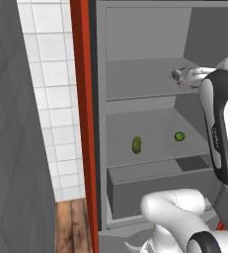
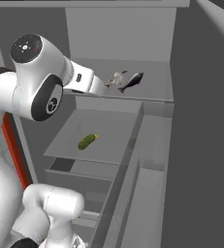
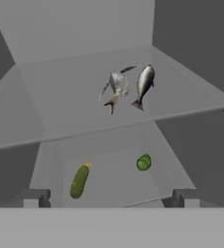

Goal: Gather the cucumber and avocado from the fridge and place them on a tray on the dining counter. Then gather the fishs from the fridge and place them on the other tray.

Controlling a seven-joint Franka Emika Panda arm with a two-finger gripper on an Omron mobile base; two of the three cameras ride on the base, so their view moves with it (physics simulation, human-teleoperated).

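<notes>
Two dark finger tips of the gripper (image 3: 111, 198) are rising at the lower left and lower right of the hand view, standing wide apart with nothing between them. Beyond them, in the lower middle of that frame, a long green cucumber with a yellow end (image 3: 79, 181) is lying on the grey lower shelf (image 3: 108, 191) of the open grey fridge (image 1: 145, 39); a small round green avocado (image 3: 143, 162) is sitting near it, to its right and well apart from it. Above them, in the upper middle of the hand view, a pale silvery fish (image 3: 117, 87) and a dark grey fish (image 3: 145, 82) are lying just beside each other on the grey upper shelf (image 3: 60, 97).

In the left base view the cucumber (image 1: 136, 145) and the avocado (image 1: 179, 136) are showing at the centre of the frame, with the white arm crossing the right edge. At the left of that frame a red door edge (image 1: 83, 123) is running from top to bottom, beside a white tiled wall (image 1: 51, 99).

In the right base view the cucumber (image 2: 87, 141) is lying at the centre, and both fish are showing above it.
</notes>
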